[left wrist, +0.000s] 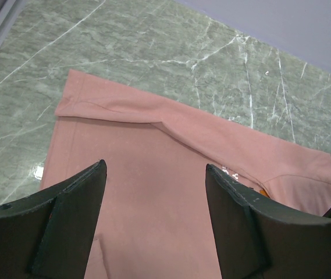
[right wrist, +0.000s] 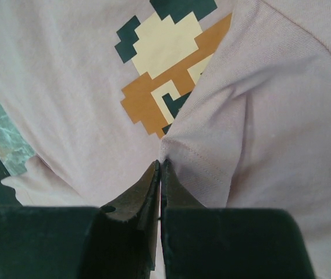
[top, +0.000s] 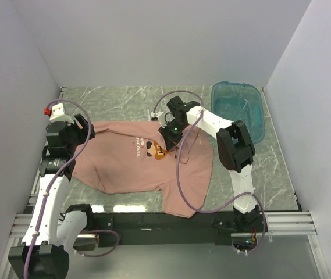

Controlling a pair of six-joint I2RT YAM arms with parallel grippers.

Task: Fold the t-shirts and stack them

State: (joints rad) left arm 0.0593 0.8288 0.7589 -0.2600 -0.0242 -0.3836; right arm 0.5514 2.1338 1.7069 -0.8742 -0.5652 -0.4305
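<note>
A salmon-pink t-shirt lies spread on the marble table, its chest print facing up. My right gripper is shut on a hemmed corner of the shirt's right side, pulled in over the fabric to the edge of the print. In the right wrist view the jaws meet on that corner, just below the pixel print. My left gripper hovers open over the shirt's left part, with nothing between its fingers. In the top view it sits by the bottom hem.
A translucent teal tub stands at the back right of the table. Bare marble runs behind the shirt. Grey walls close in the left, back and right sides. A black rail runs along the near edge.
</note>
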